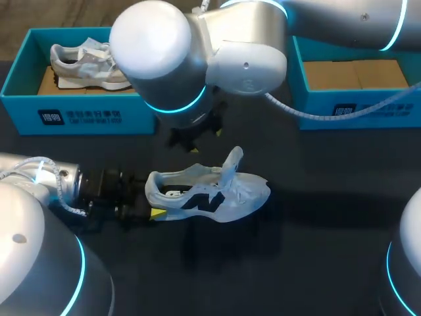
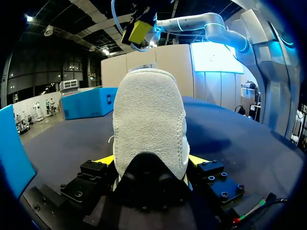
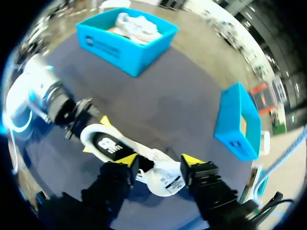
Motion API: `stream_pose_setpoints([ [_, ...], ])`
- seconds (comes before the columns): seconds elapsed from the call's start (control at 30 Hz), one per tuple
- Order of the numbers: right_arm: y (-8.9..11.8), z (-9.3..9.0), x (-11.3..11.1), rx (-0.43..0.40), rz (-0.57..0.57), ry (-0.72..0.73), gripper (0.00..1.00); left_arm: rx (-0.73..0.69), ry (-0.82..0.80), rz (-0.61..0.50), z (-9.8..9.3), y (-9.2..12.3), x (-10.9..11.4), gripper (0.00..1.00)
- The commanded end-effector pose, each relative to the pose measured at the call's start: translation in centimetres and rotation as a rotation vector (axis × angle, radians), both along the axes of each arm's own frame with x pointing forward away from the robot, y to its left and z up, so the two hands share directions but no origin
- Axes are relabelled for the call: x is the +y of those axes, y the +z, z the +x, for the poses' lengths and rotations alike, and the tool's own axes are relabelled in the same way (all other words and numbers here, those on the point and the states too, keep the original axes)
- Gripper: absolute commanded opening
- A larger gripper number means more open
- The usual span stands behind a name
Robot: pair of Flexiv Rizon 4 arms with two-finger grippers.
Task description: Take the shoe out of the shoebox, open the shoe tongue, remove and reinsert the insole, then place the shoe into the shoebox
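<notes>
A white sneaker (image 1: 210, 194) with a dark side logo lies on the dark table, toe to the right, its tongue (image 1: 232, 163) standing up. My left gripper (image 1: 152, 205) is shut on its heel. In the left wrist view the heel (image 2: 148, 120) sits between both yellow tips (image 2: 103, 159). My right gripper (image 1: 206, 141) hangs just above the shoe's opening. In the right wrist view its fingers (image 3: 127, 159) stand apart, open, with the tongue (image 3: 165, 176) below and between them. The shoe's dark insole (image 3: 106, 143) shows inside the shoe.
A blue shoebox (image 1: 79, 115) at the back left holds a second white sneaker (image 1: 85, 62). Another blue shoebox (image 1: 355, 108) at the back right shows only its cardboard floor. My right arm's large elbow (image 1: 164, 59) hangs over the back middle.
</notes>
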State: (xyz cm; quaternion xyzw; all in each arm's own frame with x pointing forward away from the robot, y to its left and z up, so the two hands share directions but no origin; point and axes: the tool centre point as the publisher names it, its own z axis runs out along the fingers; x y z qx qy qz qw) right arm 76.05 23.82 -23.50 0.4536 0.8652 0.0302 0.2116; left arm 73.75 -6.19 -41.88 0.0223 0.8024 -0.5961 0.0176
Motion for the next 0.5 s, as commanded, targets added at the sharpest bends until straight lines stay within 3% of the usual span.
stream_pose_setpoints([
  [0.03,0.05,-0.64,1.12,0.001,-0.025,0.568,0.0,-0.001,0.001,0.001,-0.09,-0.34,0.28,0.0],
  [0.5,0.05,-0.64,1.12,0.001,-0.025,0.568,0.0,-0.001,0.001,0.001,-0.09,-0.34,0.28,0.0],
])
